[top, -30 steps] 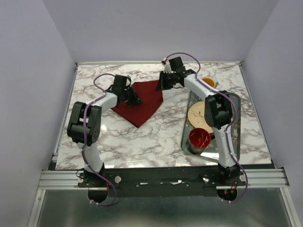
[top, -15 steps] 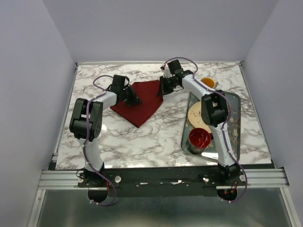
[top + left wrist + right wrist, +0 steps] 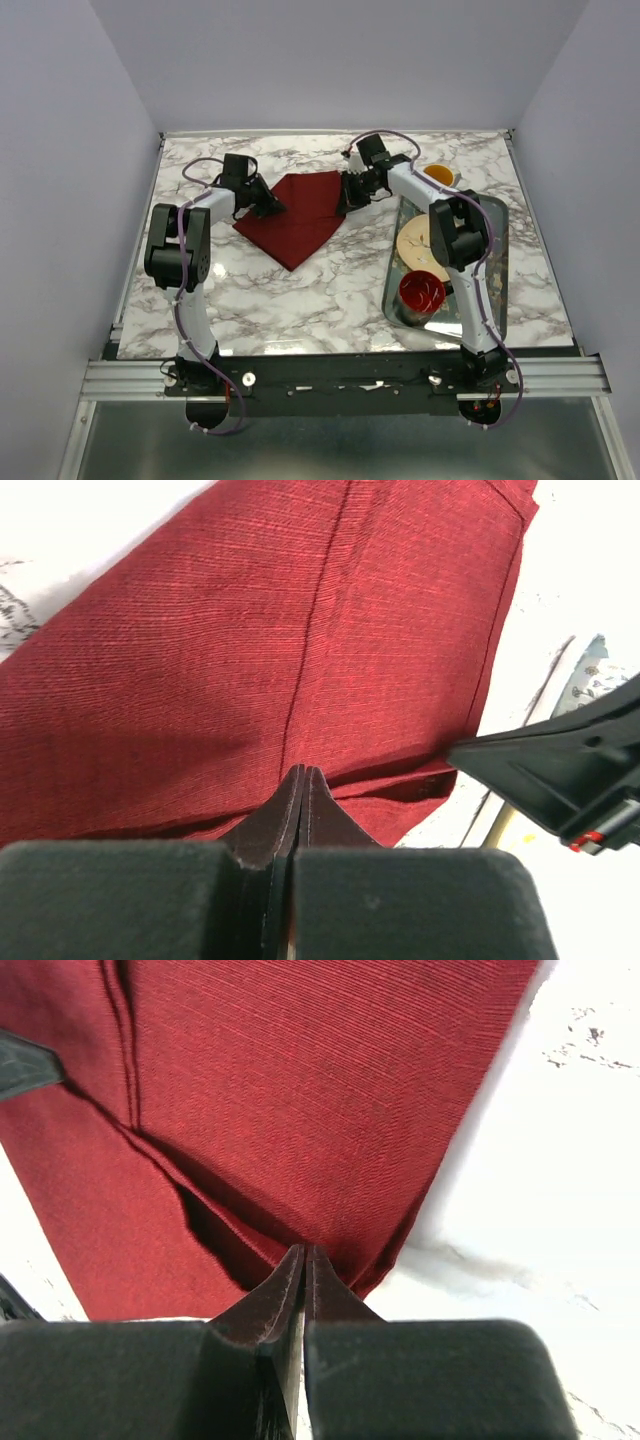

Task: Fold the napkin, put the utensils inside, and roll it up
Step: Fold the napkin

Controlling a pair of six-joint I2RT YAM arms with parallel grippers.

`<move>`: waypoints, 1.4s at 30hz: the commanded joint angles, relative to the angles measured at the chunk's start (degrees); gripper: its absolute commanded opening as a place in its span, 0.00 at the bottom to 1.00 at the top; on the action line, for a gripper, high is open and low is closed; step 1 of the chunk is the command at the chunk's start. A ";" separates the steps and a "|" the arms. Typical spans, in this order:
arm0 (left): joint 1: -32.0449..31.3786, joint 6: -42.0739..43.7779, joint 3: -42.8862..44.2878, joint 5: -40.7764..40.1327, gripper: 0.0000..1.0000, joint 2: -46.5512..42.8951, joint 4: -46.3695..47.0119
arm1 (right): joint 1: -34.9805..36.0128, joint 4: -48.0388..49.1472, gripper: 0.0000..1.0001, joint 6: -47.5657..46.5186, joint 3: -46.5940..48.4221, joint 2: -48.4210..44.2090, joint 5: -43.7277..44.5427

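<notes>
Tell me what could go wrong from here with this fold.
1. Both jaws pinch the napkin only at their tips; one side may slip and skew the fold.
2. At the right jaws the cloth bunches in layers; they may hold just one.
3. The right arm reaches over the tray; a wide swing might knock it.

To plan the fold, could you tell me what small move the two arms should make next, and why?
Probably lift both pinched spots slightly and carry them together toward the near corner: the left gripper is shut on the fold across the middle of the napkin and the right gripper at its right-hand corner, while the rest lies on the table.
</notes>
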 commanded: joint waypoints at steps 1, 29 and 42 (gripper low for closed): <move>0.70 1.94 0.95 -1.15 0.01 -2.00 -1.96 | -0.26 -0.76 0.12 -1.89 3.67 -2.26 1.41; 11.24 9.32 -8.10 -7.57 0.00 -5.70 -8.30 | 3.79 10.66 0.30 2.77 -13.64 -6.05 -4.91; 11.51 9.68 -7.14 -6.71 0.00 -11.40 -8.99 | 3.08 6.88 0.36 -0.04 -10.56 -8.22 1.48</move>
